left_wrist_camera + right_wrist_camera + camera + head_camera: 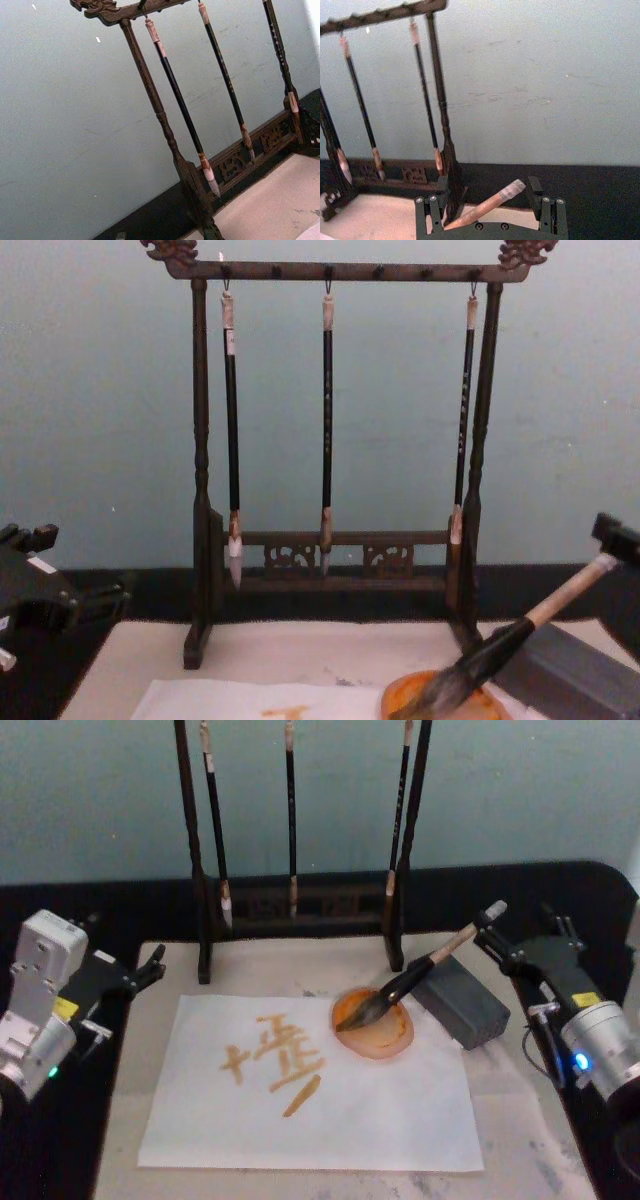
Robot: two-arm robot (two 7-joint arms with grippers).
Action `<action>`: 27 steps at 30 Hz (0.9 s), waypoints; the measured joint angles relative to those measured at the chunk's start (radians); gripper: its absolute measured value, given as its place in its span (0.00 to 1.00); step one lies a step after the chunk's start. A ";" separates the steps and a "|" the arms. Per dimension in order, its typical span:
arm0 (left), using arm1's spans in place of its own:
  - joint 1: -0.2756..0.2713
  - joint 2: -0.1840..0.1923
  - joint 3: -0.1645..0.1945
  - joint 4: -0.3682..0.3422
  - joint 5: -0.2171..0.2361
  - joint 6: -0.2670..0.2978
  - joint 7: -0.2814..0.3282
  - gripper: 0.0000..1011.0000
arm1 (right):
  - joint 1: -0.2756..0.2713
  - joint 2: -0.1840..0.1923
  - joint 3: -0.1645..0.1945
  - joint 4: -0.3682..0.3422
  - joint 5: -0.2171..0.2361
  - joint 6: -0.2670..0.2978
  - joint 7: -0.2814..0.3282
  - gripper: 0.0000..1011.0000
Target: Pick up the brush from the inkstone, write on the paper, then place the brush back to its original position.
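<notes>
The brush (pixel 415 976) is lying at a slant with its bushy bristles down in the orange dish (pixel 373 1024) and its pale handle end pointing up and back toward the right gripper (pixel 512 942). Its black shaft leans over the far left corner of the grey inkstone block (pixel 462 1001). In the right wrist view the handle tip sits between the two fingers (pixel 536 192) — they're spread apart with space on either side of it, so not clamped on anything.

The dish rests on the top right part of the paper (pixel 390 1112), which has orange strokes painted left of centre. The paper lies on a beige felt mat (pixel 520 1140).

Behind all that stands the dark wooden rack (pixel 340 275) with three thin brushes (pixel 327 430) hanging from it.

The left gripper (pixel 150 965) is parked off at the left edge of the mat, well apart from the brush — its claw stands open.
</notes>
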 joint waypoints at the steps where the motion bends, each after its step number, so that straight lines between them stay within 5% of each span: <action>1: 0.000 0.000 0.000 0.000 0.000 0.000 0.000 1.00 | 0.000 0.000 0.000 0.000 0.000 0.000 0.000 0.99; 4: 0.000 0.000 0.000 0.000 0.000 0.000 0.000 1.00 | 0.007 -0.026 -0.028 0.033 -0.103 -0.045 -0.029 0.99; 6: 0.000 0.000 0.000 0.000 0.000 0.000 0.000 1.00 | 0.011 -0.038 -0.035 0.048 -0.133 -0.057 -0.036 0.99; 27: 0.000 0.000 0.000 0.000 0.000 0.000 0.000 1.00 | 0.003 -0.069 -0.036 0.068 -0.183 -0.030 -0.044 0.99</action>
